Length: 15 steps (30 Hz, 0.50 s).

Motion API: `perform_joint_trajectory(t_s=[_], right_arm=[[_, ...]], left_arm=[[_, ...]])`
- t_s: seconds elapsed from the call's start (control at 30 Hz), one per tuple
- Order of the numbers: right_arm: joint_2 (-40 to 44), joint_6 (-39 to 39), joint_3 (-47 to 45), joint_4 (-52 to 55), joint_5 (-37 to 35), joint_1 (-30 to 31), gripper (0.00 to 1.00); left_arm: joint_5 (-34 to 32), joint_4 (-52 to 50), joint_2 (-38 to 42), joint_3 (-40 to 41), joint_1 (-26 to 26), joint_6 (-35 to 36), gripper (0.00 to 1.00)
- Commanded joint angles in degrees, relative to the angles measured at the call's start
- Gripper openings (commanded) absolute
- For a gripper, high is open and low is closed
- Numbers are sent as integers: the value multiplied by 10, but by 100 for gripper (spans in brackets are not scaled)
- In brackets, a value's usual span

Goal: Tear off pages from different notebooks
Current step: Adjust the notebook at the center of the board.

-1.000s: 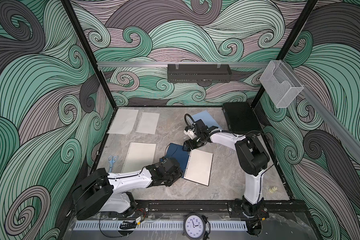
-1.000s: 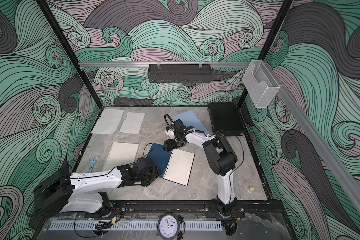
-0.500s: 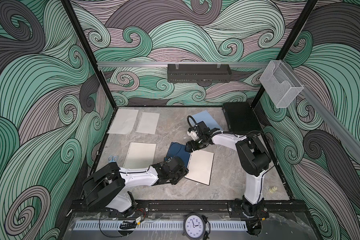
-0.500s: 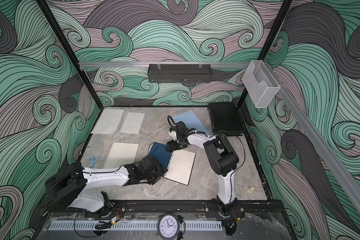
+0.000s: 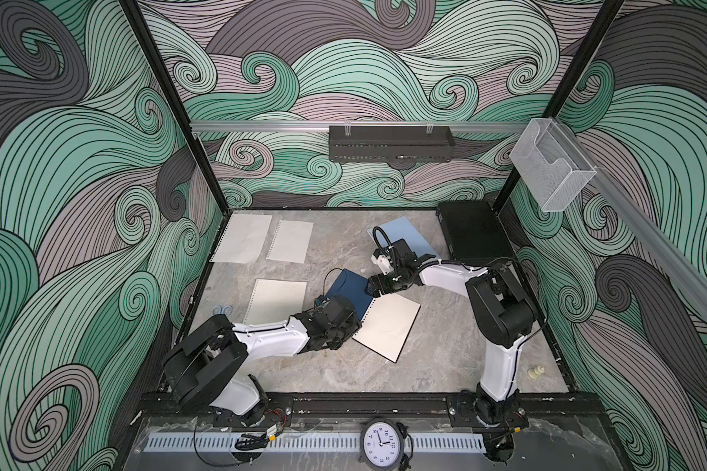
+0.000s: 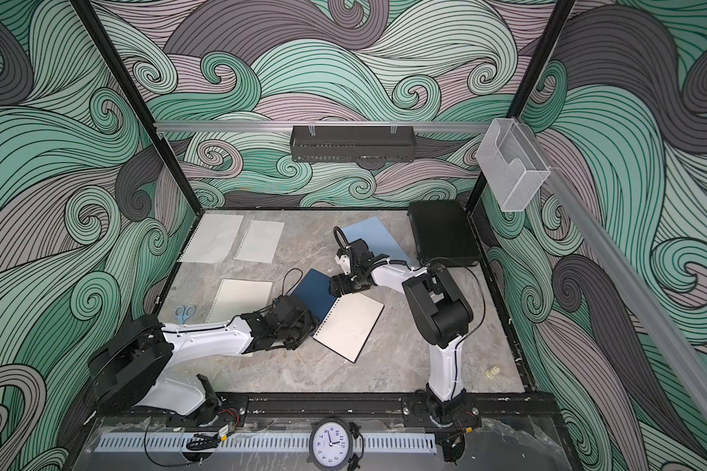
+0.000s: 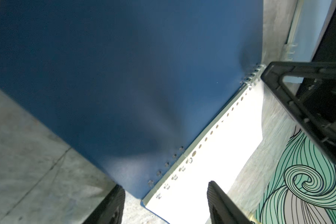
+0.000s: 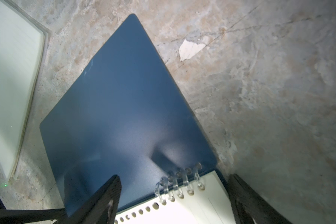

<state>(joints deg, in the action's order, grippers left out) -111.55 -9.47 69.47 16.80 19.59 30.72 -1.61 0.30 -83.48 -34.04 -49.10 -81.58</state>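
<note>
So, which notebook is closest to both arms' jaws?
The dark navy notebook, open mid-table with a white page showing. The light blue notebook lies farther back, the cream notebook farther left.

Blue-handled scissors (image 6: 185, 313) lie on the grey marble table (image 5: 445, 367), well off to the left of my left end effector (image 5: 350, 326). A flat black case (image 5: 474, 234) sits beyond my right end effector (image 5: 374, 285), at the far corner. A small cream object (image 5: 536, 371) rests well apart on its right, near the table's edge. A black basket (image 5: 390, 142) and a clear holder (image 5: 552, 171) hang high above both.
</note>
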Motion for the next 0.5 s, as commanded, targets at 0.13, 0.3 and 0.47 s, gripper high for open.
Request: perform_joint_trajectory(t_s=[0.13, 0.3, 0.47], right_arm=[[8, -32, -43, 14, 26, 7, 86], [19, -48, -67, 1, 28, 7, 86], [32, -50, -85, -9, 28, 7, 86]], left_arm=[[-48, 39, -57, 23, 18, 25, 67], [-68, 62, -52, 52, 37, 17, 67], [-79, 78, -35, 77, 59, 28, 67]])
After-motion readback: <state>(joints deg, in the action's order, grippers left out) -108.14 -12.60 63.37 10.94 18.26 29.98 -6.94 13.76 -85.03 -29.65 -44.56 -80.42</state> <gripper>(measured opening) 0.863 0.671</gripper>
